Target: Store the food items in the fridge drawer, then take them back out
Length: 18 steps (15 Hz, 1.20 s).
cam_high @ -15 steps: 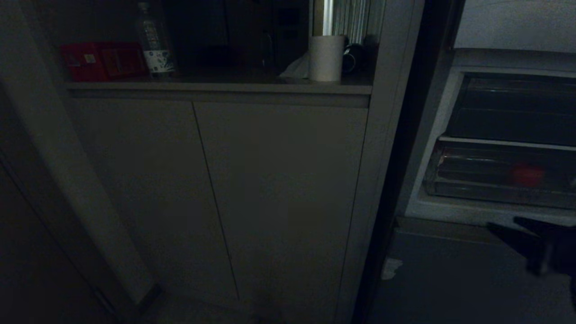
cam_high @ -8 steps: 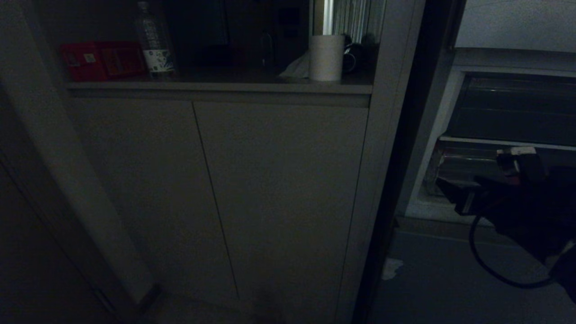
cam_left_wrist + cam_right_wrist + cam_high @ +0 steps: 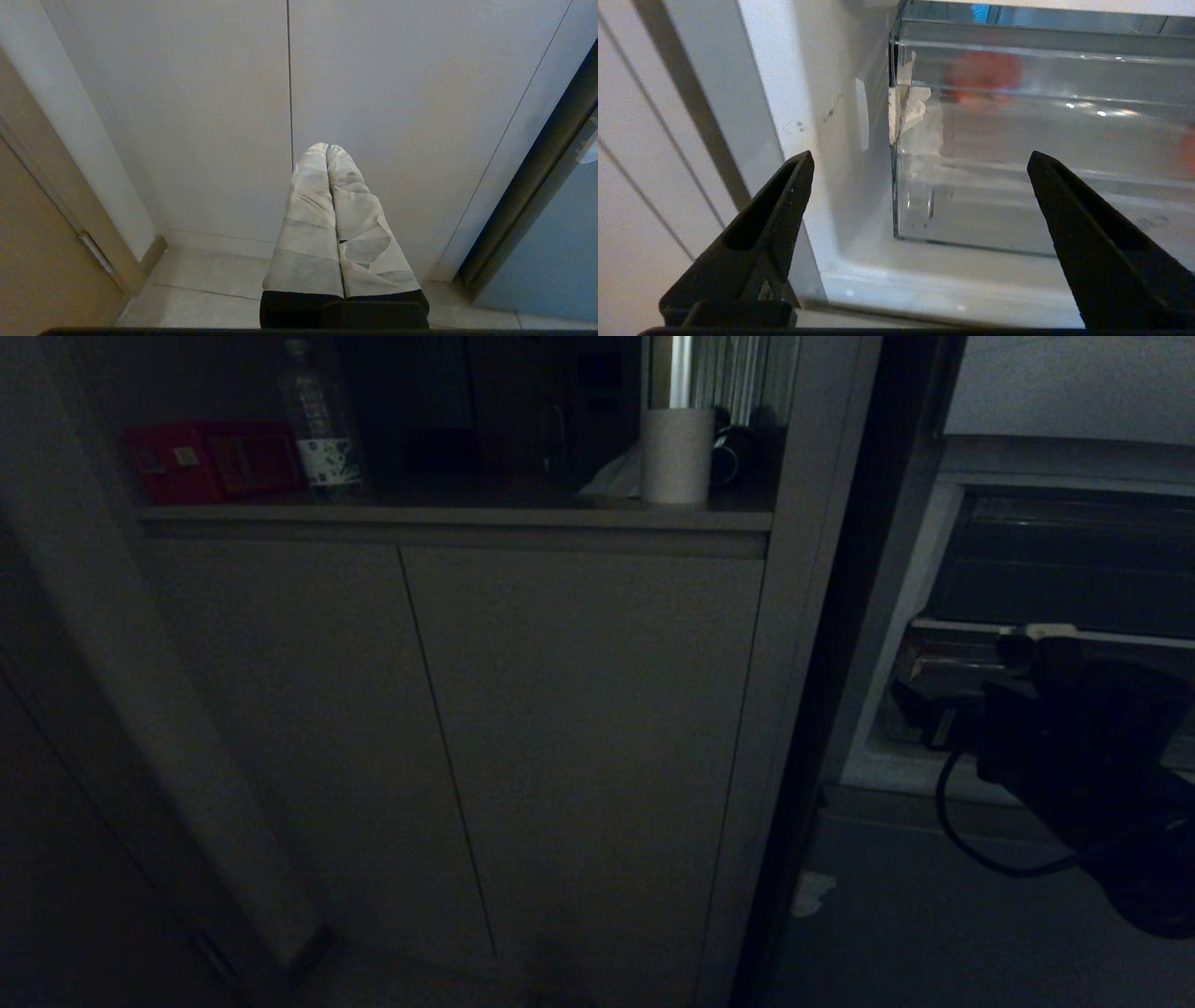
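Since the head view has your right gripper (image 3: 920, 709) level at the fridge drawer (image 3: 943, 658) front's left end, the red food hidden behind the arm, shift right before committing. Right wrist: jaws wide, empty, straddling the drawer's corner, red-orange food lump (image 3: 983, 74) inside behind the clear front. Left wrist: left gripper (image 3: 327, 151) closed, parked facing the cabinet doors (image 3: 289, 93).

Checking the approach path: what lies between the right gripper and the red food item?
In the right wrist view, only the fridge drawer's clear front wall separates the right gripper from the red food item.
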{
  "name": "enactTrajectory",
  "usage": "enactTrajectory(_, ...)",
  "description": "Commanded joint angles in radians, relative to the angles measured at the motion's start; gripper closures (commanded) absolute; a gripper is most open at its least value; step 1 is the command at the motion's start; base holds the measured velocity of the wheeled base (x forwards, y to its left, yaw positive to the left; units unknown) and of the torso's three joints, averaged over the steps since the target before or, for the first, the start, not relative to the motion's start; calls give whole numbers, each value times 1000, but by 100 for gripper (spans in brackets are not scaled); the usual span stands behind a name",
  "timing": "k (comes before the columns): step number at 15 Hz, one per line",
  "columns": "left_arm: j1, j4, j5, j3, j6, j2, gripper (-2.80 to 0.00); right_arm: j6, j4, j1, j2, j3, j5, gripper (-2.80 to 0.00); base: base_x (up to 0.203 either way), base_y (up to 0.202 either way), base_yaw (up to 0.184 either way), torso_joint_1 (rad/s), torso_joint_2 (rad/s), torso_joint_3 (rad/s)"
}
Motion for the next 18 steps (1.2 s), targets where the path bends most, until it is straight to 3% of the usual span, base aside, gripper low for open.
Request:
enactTrajectory(1,0,0,0,0,0,0,0,0,-8,0,25,-25,-2,-280,0,0,0,0,0,0)
enactTrajectory(18,0,0,0,0,0,0,0,17,-9,-15,39,-62,-48,-280,0,0,0,0,0,0)
